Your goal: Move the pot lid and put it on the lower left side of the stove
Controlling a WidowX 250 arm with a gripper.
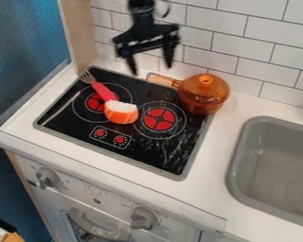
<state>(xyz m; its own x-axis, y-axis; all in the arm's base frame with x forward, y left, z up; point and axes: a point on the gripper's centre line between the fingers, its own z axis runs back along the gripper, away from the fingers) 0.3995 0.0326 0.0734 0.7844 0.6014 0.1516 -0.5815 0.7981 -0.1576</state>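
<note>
Clearly, the whole job is left: I have the gripper (151, 70) empty, jaws wide, over the stove's (147, 156) back edge; the lid (206, 86) (orange, see-through) sits on the pot (201, 105), back right.

A red-handled fork (103, 91) is lying with its tines pointing upper left, its handle end meeting an orange-and-white toy (121, 114). A grey sink (241, 151) is sitting in the white counter (212, 175). White tiles (233, 56) are rising behind. Two grey knobs (142, 218) are jutting from the front.
</note>
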